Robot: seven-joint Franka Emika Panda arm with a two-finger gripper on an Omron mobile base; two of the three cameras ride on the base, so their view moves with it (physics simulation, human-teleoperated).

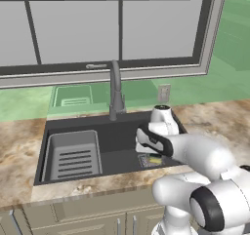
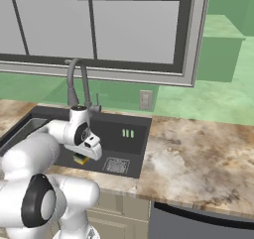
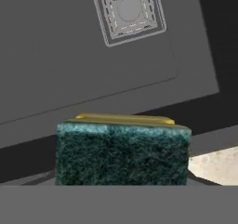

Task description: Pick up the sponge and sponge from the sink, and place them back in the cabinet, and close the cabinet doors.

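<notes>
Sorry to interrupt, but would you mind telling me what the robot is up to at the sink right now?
The arm is reaching down into the sink, near its front right corner by the drain. Its pincer is shut on the dark-topped sponge, which sits close in front of the hand camera with its yellow base showing behind. The sponge is still down in the basin area, beside the front side of the counter.
</notes>
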